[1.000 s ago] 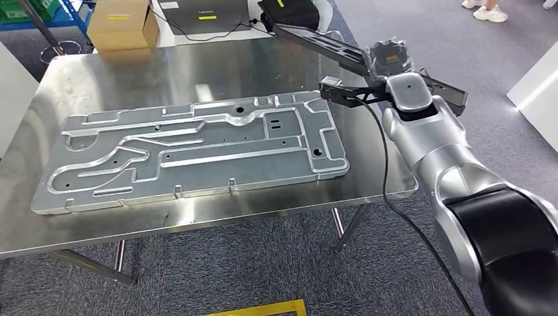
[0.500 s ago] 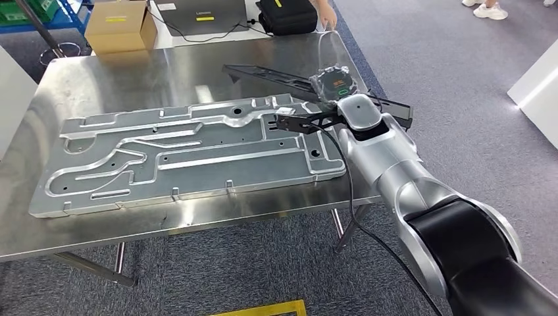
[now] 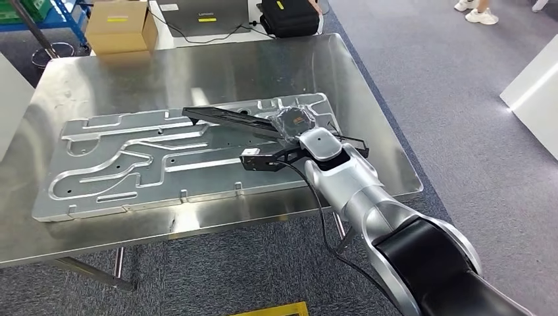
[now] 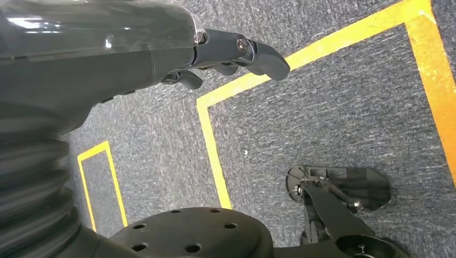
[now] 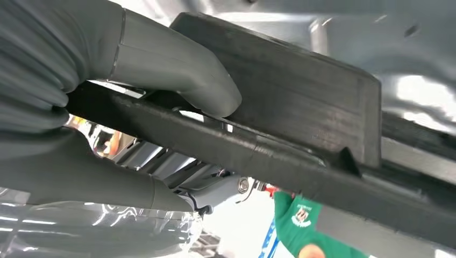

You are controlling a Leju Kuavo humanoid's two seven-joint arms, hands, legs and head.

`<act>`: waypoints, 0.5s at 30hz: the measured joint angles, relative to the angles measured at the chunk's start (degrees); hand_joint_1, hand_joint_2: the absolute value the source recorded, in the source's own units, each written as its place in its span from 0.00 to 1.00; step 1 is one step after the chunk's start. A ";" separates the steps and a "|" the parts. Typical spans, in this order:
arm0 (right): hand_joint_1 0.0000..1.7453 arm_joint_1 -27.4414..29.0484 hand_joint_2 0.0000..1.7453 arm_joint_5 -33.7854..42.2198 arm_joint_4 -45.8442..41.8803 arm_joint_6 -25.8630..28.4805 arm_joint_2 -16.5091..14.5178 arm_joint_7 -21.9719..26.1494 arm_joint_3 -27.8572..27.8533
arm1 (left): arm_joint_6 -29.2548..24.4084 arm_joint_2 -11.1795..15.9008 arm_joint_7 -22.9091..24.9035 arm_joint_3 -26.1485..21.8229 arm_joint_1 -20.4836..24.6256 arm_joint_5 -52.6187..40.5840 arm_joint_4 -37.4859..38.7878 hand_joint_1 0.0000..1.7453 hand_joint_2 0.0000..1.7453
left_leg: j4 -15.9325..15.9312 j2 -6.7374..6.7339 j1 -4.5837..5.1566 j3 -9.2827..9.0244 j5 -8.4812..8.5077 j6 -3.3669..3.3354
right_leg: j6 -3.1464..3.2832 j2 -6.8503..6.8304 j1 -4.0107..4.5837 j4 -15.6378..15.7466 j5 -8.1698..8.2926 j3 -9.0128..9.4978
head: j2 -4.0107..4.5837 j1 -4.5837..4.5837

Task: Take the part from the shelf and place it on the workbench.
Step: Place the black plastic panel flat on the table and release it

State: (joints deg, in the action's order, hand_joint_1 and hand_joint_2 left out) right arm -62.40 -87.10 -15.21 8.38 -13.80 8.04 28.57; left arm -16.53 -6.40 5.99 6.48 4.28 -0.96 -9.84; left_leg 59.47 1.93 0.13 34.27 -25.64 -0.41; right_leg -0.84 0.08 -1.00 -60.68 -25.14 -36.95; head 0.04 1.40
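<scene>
**Carrying the part over the bench, release still to come**

Holding a long black part [image 3: 224,118], the right hand [image 3: 295,121] reaches in from the near right corner of the bench [image 3: 375,99]. In the right wrist view the thumb [image 5: 177,70] presses on top of the part [image 5: 301,102] and the other fingers [image 5: 107,188] curl beneath it, so the hand is clamped on it. The part is off the shelf and over the bench, which settles the fetching half of the task. It stretches from the hand towards the bench's middle, over the right half of a large machined metal plate [image 3: 131,164] that covers much of the surface. Whether the part rests on that plate or hangs just above it cannot be told.

What seems left, as I judge it, is to lower the part until it lies flat, loosen the fingers and draw the arm away.

The left hand [image 4: 226,51] hangs over grey carpet [image 4: 333,107] with yellow lines [image 4: 212,145], fingers loosely bent, holding nothing.

Beyond the far edge of the bench stand a cardboard box [image 3: 118,25], a laptop [image 3: 205,14] and a black bag [image 3: 288,16].
</scene>
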 joint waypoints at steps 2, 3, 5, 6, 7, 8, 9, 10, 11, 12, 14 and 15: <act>0.50 0.63 0.50 0.42 0.11 0.12 0.00 0.45 0.00 | 0.18 0.03 0.40 0.05 0.05 -0.32 0.00 0.00 1.00 | -0.10 -0.06 -0.02 -0.04 0.10 -0.72 | -0.33 -0.07 -0.06 -4.44 -2.59 -1.98 | 0.00 -0.07; 0.25 1.05 0.25 0.49 0.19 0.15 -0.01 0.60 0.01 | 0.25 0.06 0.67 0.11 0.09 -0.50 0.00 0.00 1.00 | -0.10 -0.08 0.09 -0.03 0.10 -0.94 | -0.36 -0.09 -0.01 -8.18 -4.33 -3.76 | 0.00 -0.09; 0.00 2.23 0.00 0.53 0.41 0.15 -0.08 0.63 0.07 | 0.49 0.17 1.32 0.31 0.17 -0.80 0.00 0.00 1.00 | -0.10 -0.05 0.44 -0.03 0.08 -1.26 | -0.04 -0.08 0.30 -14.63 -6.38 -7.00 | 0.00 -0.09; 0.00 2.86 0.00 0.56 0.54 0.15 -0.20 0.65 0.12 | 0.57 0.24 1.81 0.42 0.24 -0.91 0.00 0.00 1.00 | -0.09 0.02 0.68 -0.07 0.06 -1.40 | 0.40 -0.07 0.56 -15.34 -5.96 -7.48 | 0.00 -0.09; 0.00 3.36 0.00 0.63 0.64 0.16 -0.37 0.73 0.19 | 0.53 0.28 2.37 0.51 0.31 -0.92 0.00 0.00 1.00 | -0.10 0.09 0.96 -0.12 0.04 -1.51 | 1.08 -0.05 0.92 -13.71 -4.54 -6.84 | 0.00 -0.10; 0.00 3.68 0.00 0.77 0.71 0.18 -0.64 0.86 0.26 | 0.37 0.28 3.01 0.59 0.40 -0.90 0.00 0.00 0.75 | -0.11 0.14 1.26 -0.19 0.02 -1.59 | 2.00 -0.01 1.40 -10.23 -2.52 -5.25 | 0.00 -0.10; 0.00 3.82 0.00 0.97 0.74 0.20 -0.95 1.04 0.31 | 0.16 0.13 3.69 0.68 0.47 -0.87 0.00 0.00 0.50 | -0.13 0.14 1.47 -0.24 -0.02 -1.67 | 3.14 0.00 1.94 -6.22 -0.89 -3.36 | 0.00 -0.04; 0.00 3.86 0.00 1.22 0.74 0.22 -1.29 1.20 0.35 | -0.13 0.01 4.37 0.74 0.49 -0.84 0.00 0.00 0.25 | -0.14 0.11 1.64 -0.26 -0.06 -1.69 | 4.09 -0.04 2.42 -2.80 0.31 -1.77 | 0.00 0.13; 0.00 3.90 0.00 1.50 0.75 0.22 -1.62 1.33 0.37 | -0.39 -0.10 5.04 0.79 0.47 -0.84 0.00 0.00 0.00 | -0.18 0.06 1.66 -0.25 -0.09 -1.64 | 4.75 -0.08 2.80 -0.55 0.88 -0.70 | 0.00 0.22; 0.00 3.98 0.00 1.85 0.76 0.20 -1.86 1.42 0.37 | -0.68 -0.17 5.69 0.82 0.42 -0.85 0.00 0.00 0.00 | -0.24 0.02 1.59 -0.25 -0.13 -1.54 | 5.11 -0.14 3.02 0.44 0.88 -0.24 | 0.00 0.29; 0.00 4.18 0.00 2.66 0.76 0.14 -2.20 1.46 0.37 | -1.26 -0.10 6.75 0.87 0.36 -0.92 0.00 0.00 0.00 | -0.62 -0.06 1.68 -0.42 -0.20 -1.22 | 4.92 -0.26 2.78 1.42 1.20 0.29 | 0.00 0.22; 0.00 4.26 0.00 3.09 0.76 0.13 -2.34 1.50 0.37 | -1.50 -0.11 7.09 0.93 0.28 -0.97 0.00 0.00 0.00 | -0.48 -0.16 1.80 -0.52 -0.57 -0.97 | 4.71 -0.34 2.47 2.14 1.44 0.72 | 0.00 0.26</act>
State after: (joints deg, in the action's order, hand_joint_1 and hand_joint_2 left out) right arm -58.14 -84.01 -14.44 8.50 -16.14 9.54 28.94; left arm -18.03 -6.51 13.08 7.41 4.56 -1.93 -9.84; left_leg 58.99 1.77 1.92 33.75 -26.21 -1.38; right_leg 3.87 -0.26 1.47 -58.54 -23.70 -36.23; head 0.04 1.67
